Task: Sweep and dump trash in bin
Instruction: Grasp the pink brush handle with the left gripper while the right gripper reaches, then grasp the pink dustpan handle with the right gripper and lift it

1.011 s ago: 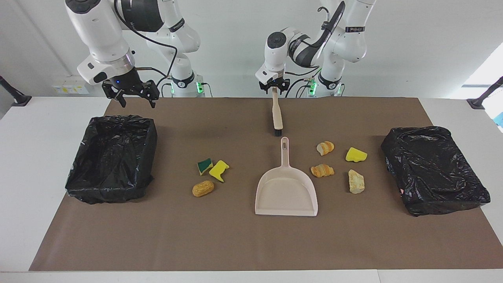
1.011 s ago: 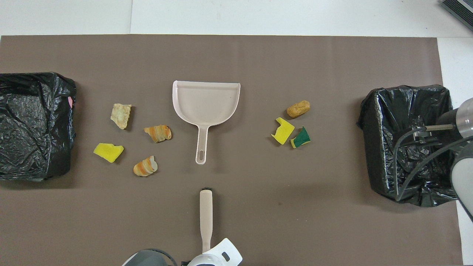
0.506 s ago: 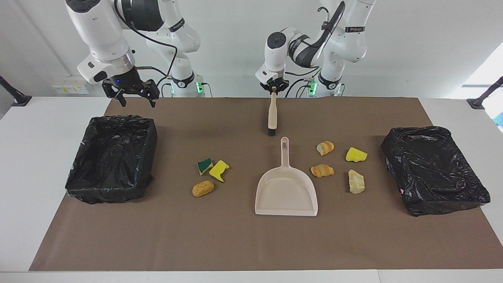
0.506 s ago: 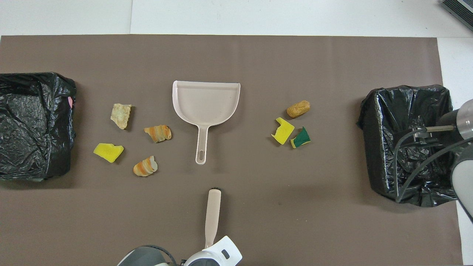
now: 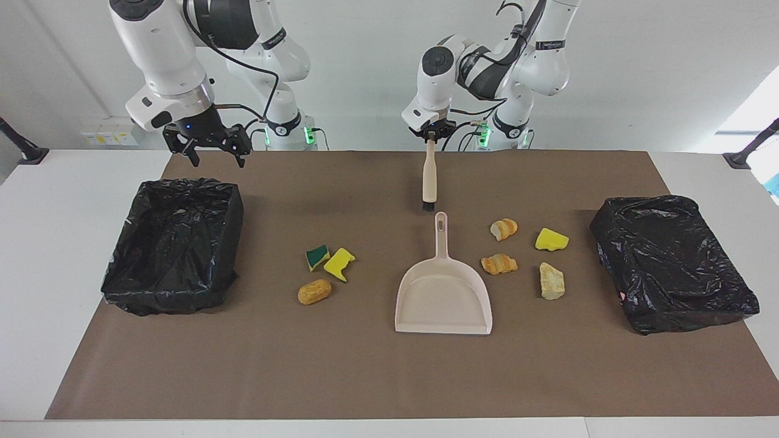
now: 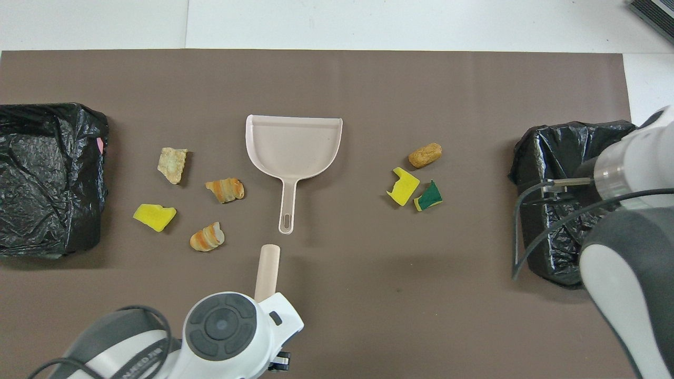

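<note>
My left gripper (image 5: 430, 135) is shut on the end of a beige brush (image 5: 429, 176). The brush (image 6: 267, 266) is held nearly level, its black bristles above the mat by the handle end of the beige dustpan (image 5: 443, 298). The trash lies on the mat on both sides of the dustpan (image 6: 293, 145). A green sponge bit (image 5: 317, 257), a yellow one (image 5: 339, 263) and a brown lump (image 5: 314, 292) lie toward the right arm's end. Two bread lumps (image 5: 504, 229), a yellow sponge bit (image 5: 551, 239) and a pale chunk (image 5: 551, 281) lie toward the left arm's end. My right gripper (image 5: 210, 146) hangs open and empty above the edge of a bin (image 5: 173, 243).
Two black-bagged bins stand on the brown mat (image 5: 365, 365), one at the right arm's end (image 6: 558, 158) and one at the left arm's end (image 5: 672, 261). White table (image 5: 61, 243) surrounds the mat.
The left gripper closed on the brush handle and lifted it. The brush stayed nearly level. The right gripper moved slightly.
</note>
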Tool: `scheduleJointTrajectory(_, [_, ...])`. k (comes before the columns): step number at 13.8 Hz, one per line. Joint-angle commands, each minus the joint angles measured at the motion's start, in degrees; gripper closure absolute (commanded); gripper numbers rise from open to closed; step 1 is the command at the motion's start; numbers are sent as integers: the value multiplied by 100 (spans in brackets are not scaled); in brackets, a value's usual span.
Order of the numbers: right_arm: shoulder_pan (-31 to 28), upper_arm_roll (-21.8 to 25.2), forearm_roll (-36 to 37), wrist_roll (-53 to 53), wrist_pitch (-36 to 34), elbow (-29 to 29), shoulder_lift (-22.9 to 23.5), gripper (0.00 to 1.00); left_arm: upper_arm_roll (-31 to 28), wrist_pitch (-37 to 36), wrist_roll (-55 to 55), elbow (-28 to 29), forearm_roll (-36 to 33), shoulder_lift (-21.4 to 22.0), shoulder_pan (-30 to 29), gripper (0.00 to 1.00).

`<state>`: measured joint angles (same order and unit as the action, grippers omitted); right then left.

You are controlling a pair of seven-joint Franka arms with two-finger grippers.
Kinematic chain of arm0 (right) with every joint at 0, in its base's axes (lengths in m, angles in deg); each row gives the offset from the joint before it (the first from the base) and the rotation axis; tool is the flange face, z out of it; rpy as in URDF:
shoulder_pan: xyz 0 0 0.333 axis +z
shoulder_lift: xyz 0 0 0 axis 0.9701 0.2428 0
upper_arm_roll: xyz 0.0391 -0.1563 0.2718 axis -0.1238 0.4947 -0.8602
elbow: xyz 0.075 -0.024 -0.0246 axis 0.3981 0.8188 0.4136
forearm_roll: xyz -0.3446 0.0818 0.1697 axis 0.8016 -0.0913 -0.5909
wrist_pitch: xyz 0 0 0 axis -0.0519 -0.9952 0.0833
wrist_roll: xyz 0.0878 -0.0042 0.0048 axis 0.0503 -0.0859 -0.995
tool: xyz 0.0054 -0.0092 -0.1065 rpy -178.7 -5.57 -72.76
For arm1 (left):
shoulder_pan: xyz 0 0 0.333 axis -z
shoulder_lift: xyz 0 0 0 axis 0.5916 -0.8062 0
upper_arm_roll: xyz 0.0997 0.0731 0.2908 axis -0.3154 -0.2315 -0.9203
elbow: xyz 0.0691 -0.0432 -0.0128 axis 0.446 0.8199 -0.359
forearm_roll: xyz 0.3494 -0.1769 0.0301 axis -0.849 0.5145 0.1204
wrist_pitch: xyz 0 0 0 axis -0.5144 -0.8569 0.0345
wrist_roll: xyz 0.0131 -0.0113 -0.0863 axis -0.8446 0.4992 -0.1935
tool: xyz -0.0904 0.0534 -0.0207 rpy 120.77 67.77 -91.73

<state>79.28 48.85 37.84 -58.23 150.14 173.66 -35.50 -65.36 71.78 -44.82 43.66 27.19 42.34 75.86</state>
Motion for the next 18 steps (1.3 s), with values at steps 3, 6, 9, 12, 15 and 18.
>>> scheduleJointTrajectory(3, [851, -2, -230, 1244, 889, 153, 465, 0, 26, -901, 1210, -457, -989, 100, -1109, 100])
scheduleJointTrajectory(6, [1501, -2, -230, 2175, 1652, 127, 930, 0, 26, -350, 2184, -484, -1368, -85, -2030, 100])
scheduleJointTrajectory(9, [2125, -2, -99, 2923, 2313, -75, 1440, 0, 26, 451, 2476, -563, -1378, -366, -3059, 100])
scheduleJointTrajectory(12, [2698, -1, 401, 3811, 2410, -627, 2090, 0, 26, 646, 2706, -598, -1317, -507, -3614, 100])
scheduleJointTrajectory(15, [3128, 25, 796, 4523, 2525, -1312, 2881, 0, 26, 637, 2706, -546, -1282, -613, -3843, 100])
scheduleJointTrajectory(18, [3349, 7, 1220, 4675, 2848, -1579, 3357, 0, 26, 655, 2723, -493, -1273, -604, -4055, 100])
